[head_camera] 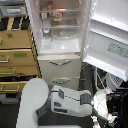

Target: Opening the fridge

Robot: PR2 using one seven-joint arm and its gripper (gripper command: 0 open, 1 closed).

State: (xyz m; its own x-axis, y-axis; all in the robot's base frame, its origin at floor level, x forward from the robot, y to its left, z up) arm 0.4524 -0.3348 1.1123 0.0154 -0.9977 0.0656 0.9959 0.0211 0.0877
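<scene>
The fridge [60, 47] is a tall white unit in the middle of the exterior view. Its large upper door [107, 37] is swung wide open toward the exterior view's right and carries a small green-and-white sticker [118, 49]. White shelves [59, 25] with a few items show inside. Below them, two lower drawers [60, 64] with curved silver handles are shut. My white arm [65, 100] reaches from the bottom left toward the door's lower corner. The gripper [101, 101] is a blurred pale shape below that corner. I cannot make out its fingers or whether it touches the door.
A tan wooden drawer cabinet [17, 55] stands on the exterior view's left of the fridge, with lower drawers partly pulled out. Dark cables and equipment [115, 92] crowd the bottom right under the open door.
</scene>
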